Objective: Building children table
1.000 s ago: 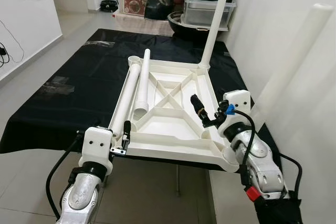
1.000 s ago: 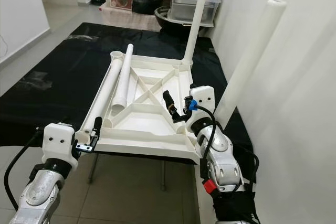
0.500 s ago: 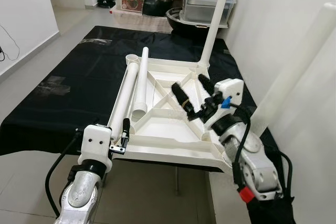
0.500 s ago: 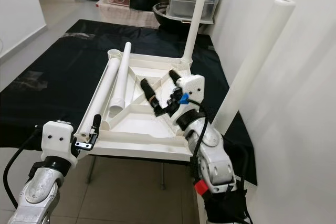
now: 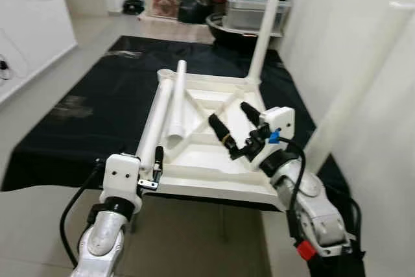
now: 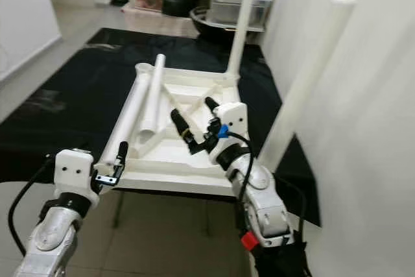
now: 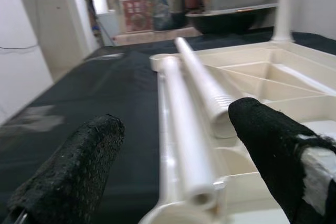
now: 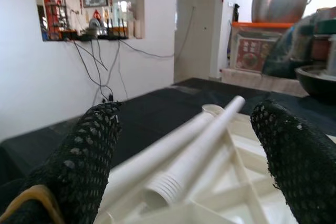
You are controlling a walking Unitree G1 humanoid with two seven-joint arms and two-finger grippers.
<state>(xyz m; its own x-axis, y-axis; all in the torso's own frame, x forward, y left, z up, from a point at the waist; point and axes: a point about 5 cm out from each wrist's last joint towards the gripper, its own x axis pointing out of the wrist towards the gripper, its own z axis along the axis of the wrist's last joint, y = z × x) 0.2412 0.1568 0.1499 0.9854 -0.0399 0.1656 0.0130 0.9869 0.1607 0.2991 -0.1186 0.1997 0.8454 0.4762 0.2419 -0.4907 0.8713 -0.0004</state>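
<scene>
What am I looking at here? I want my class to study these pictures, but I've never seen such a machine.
A humanoid robot is building a children's table. Two pictures come from cameras in its head, looking down. The other two come from a camera on each wrist, looking along that arm's black fingers.

On a black cloth lies the white tabletop, upside down, its ribs showing. One leg already stands in a far corner socket. Two loose legs lie along the tabletop's left side.

The left pincer is open at the near left corner, by the end of a loose leg. The right pincer is open above the tabletop. Neither holds anything.
</scene>
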